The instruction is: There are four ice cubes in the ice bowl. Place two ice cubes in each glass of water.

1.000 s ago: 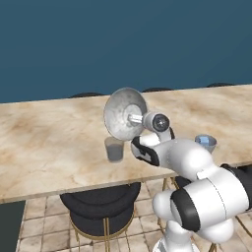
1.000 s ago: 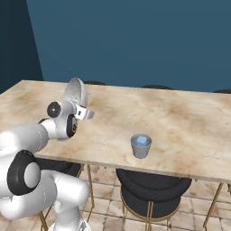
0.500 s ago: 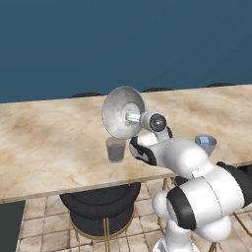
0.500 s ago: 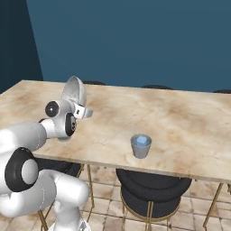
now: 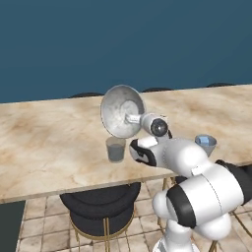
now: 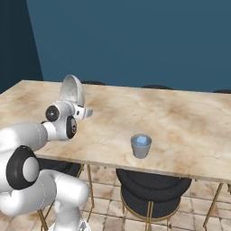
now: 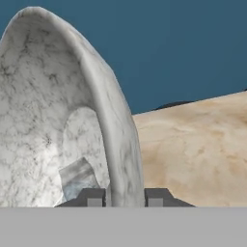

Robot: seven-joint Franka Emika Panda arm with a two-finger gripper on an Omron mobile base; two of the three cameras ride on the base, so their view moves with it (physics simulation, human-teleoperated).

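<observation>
Ice bowl [image 5: 121, 110] — mottled pale stone, tipped on edge above one grey-blue glass [image 5: 115, 149]; the other glass [image 6: 140, 145] — upright, holding a light-blue ice cube [image 6: 141, 140].

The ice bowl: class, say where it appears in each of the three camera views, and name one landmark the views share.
Left base view: the ice bowl is centre, tipped on edge, above a glass.
Right base view: the ice bowl is upper left, edge-on, above the arm's wrist.
Hand view: the ice bowl covers the left half, the jaws shut on its rim.
Shared landmark: the marble table.
</observation>
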